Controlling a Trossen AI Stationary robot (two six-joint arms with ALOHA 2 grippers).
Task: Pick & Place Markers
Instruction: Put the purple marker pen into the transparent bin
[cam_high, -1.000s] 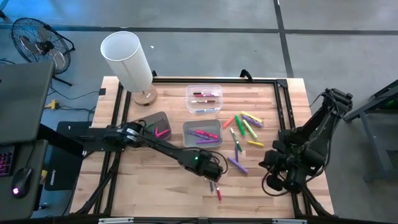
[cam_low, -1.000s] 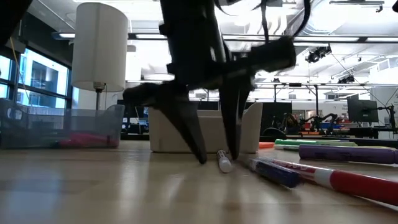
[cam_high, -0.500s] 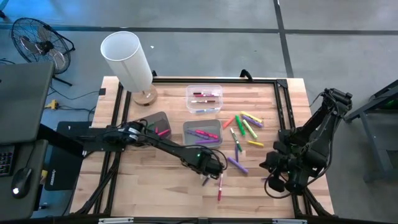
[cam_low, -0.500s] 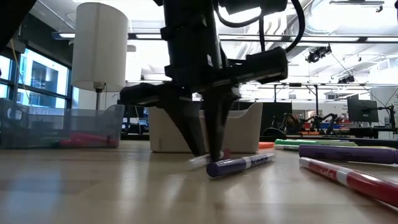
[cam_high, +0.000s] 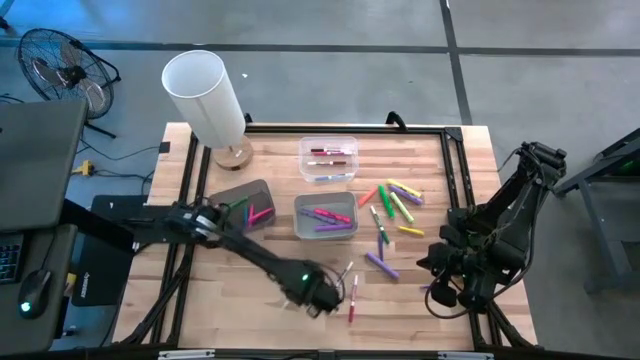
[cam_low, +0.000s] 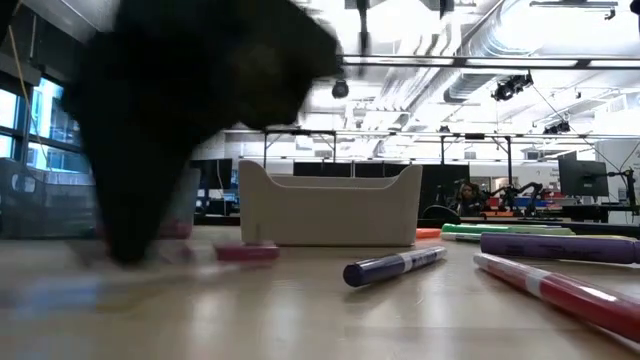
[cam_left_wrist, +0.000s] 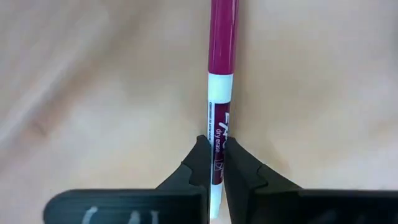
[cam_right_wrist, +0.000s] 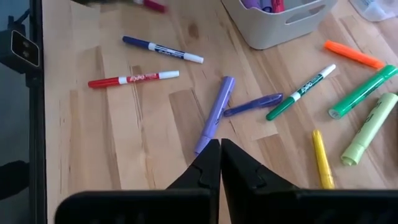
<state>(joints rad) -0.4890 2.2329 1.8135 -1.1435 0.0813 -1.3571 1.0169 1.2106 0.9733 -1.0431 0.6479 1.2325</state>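
Observation:
My left gripper (cam_left_wrist: 215, 163) stands near the table's front edge (cam_high: 322, 296), shut on a white-bodied marker with a magenta cap (cam_left_wrist: 222, 37). In the low view the gripper is a dark blur (cam_low: 170, 130) and the cap (cam_low: 246, 253) shows close to the tabletop. A blue-capped marker (cam_low: 395, 265) and a red one (cam_low: 560, 290) lie flat just to its right. More loose markers (cam_high: 392, 205) lie scattered right of centre. My right gripper (cam_right_wrist: 220, 149) is shut on nothing, above the table's right side (cam_high: 442, 288). My left gripper pinches the marker's white barrel (cam_left_wrist: 215, 140) between its two fingers, a little way from the bare end opposite the cap. The fingers come from above and lie across the marker. The marker stays level; whether it is clear of the table cannot be told.
A grey bin (cam_high: 325, 213) holding purple markers sits mid-table, a clear bin (cam_high: 328, 157) with red and pink ones behind it, and a dark tray (cam_high: 250, 200) to the left. A white lamp (cam_high: 205, 95) stands at the far left corner.
My left gripper has shut on the magenta-capped marker and carried it toward the table's near edge and left. The blue-capped marker has been turned about and now lies crosswise beside the red one.

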